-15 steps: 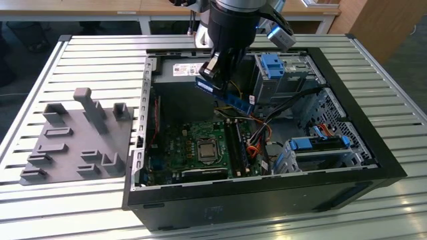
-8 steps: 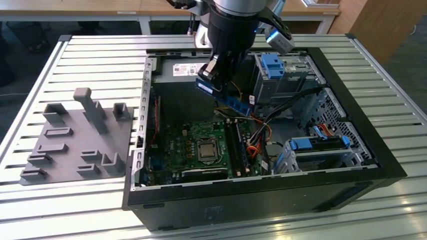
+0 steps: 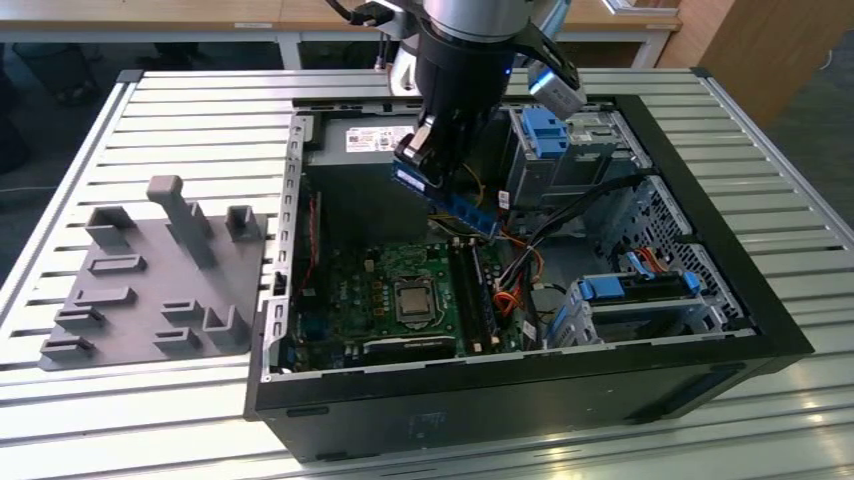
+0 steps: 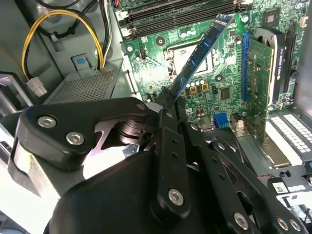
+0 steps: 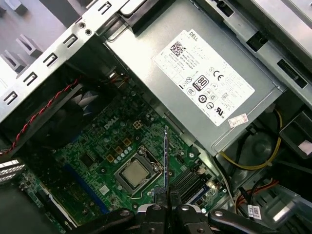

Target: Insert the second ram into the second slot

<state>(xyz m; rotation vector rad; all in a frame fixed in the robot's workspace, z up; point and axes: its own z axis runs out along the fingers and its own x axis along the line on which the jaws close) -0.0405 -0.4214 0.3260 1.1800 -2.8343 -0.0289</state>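
The blue memory stick hangs slanted over the green board, pinched near its middle in the closed tool, not yet in the memory slots. Held so crooked, it could jam in a slot or snag the cables.

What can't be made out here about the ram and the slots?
Second wrist view: the memory slots run off the picture's edge, so whether one is filled is unclear.
First wrist view: the second ram shows edge-on, faces hidden; the end effector covers its gripped part.
Exterior view: the slots are too small.
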